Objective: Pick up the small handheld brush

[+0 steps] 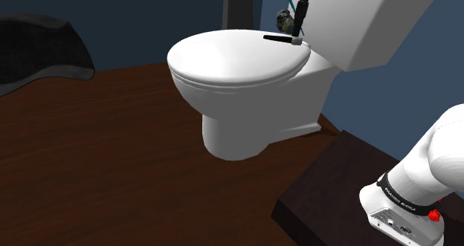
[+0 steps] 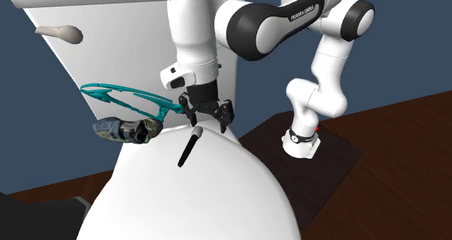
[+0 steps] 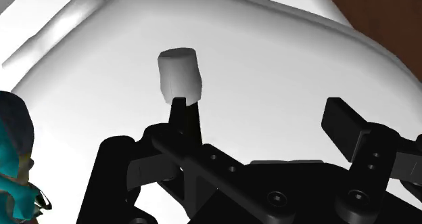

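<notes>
Gripper (image 2: 206,117): held open above the rear of the lid, fingers spread apart, nothing clasped.
Small brush (image 2: 188,150): laid on the closed white toilet lid (image 1: 223,59), just in front of the tank (image 1: 372,21).
Brush build: black handle, pale stubby head (seen in the wrist view at the left finger's tip).
Contact: cannot be told at the fingertips.
Nearby: a teal frame (image 2: 123,97) and a mottled object (image 2: 124,130) are seen beside the brush.
</notes>
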